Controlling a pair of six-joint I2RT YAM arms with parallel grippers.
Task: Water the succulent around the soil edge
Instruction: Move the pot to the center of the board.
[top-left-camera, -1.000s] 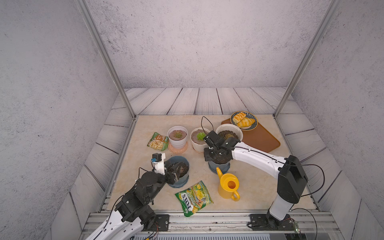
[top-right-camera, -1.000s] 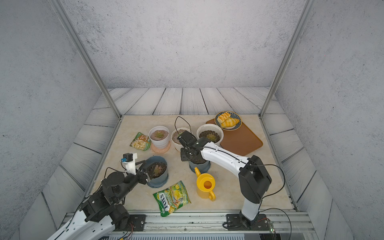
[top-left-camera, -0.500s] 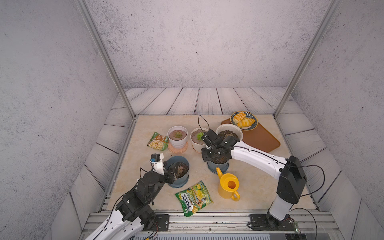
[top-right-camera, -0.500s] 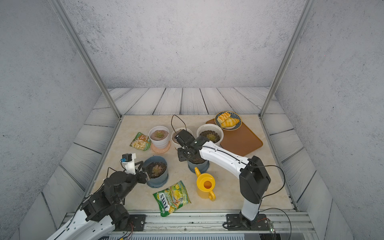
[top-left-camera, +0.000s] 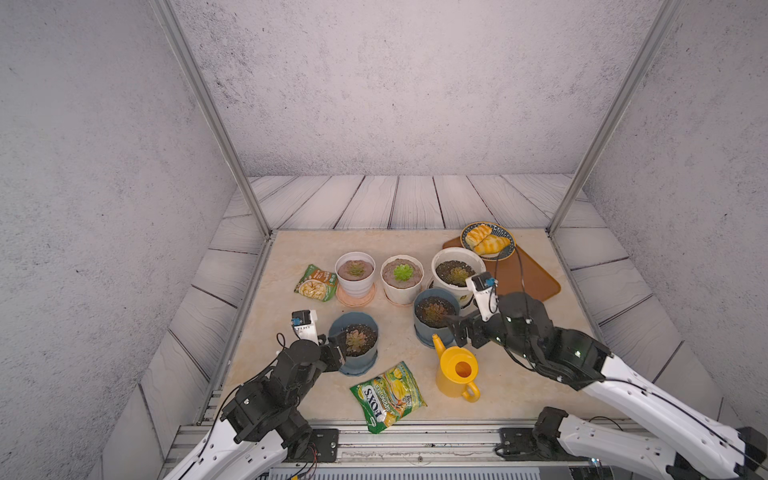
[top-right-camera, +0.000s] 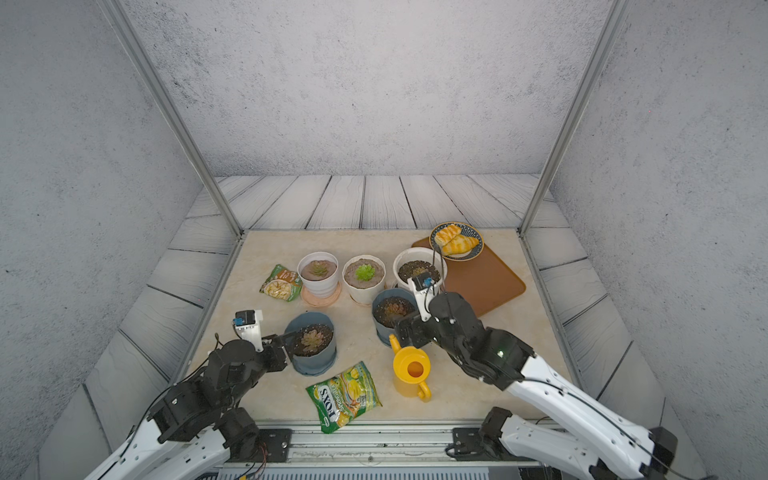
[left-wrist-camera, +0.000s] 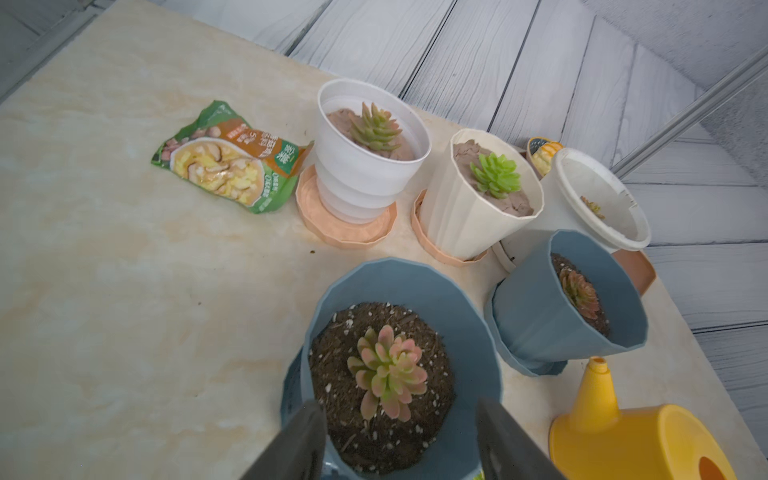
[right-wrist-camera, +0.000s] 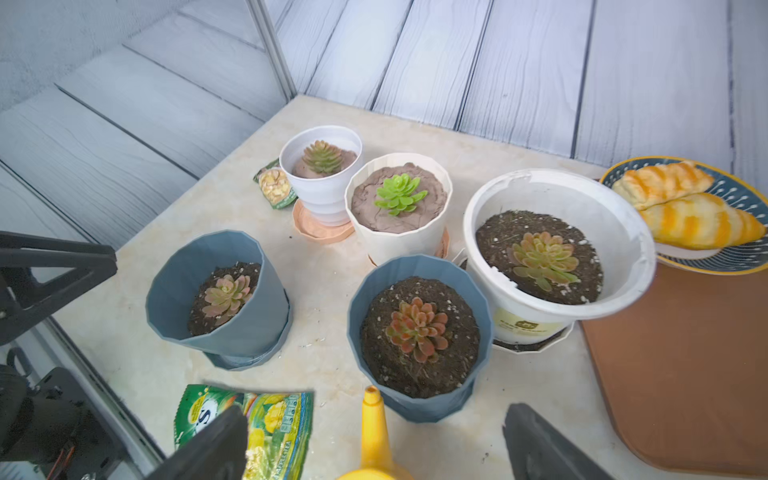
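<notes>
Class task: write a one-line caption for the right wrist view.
Open right gripper frames the yellow watering can spout; five potted succulents stand beyond.

Surface findings:

- Tabletop (top-left-camera: 291, 266): cream, marbled stone look, smooth, low sheen.
- Watering can (top-left-camera: 449, 382), lower centre of both top views: yellow plastic, smooth, semi-gloss.
- Blue pots (left-wrist-camera: 536, 316): faceted plastic, matt.
- Soil (left-wrist-camera: 332, 374) in them: dark, coarse, crumbly, flecked with white grit.
- Ribbed white pot (left-wrist-camera: 365, 183): smooth plastic, its brown fill smooth and clay-like.
- Snack packet (top-left-camera: 388, 395): printed film, glossy, crinkled.
- Tray (top-left-camera: 532, 282), right of centre: orange-brown, smooth, matt.
- Plate (right-wrist-camera: 735, 193): patterned, glazed finish.
- Frame post (top-left-camera: 212, 116): bare silver metal.
- Walls (top-left-camera: 395, 83): grey, rough, plaster-like.
- Floor planks (top-left-camera: 374, 199): grey wood grain, matt.
</notes>
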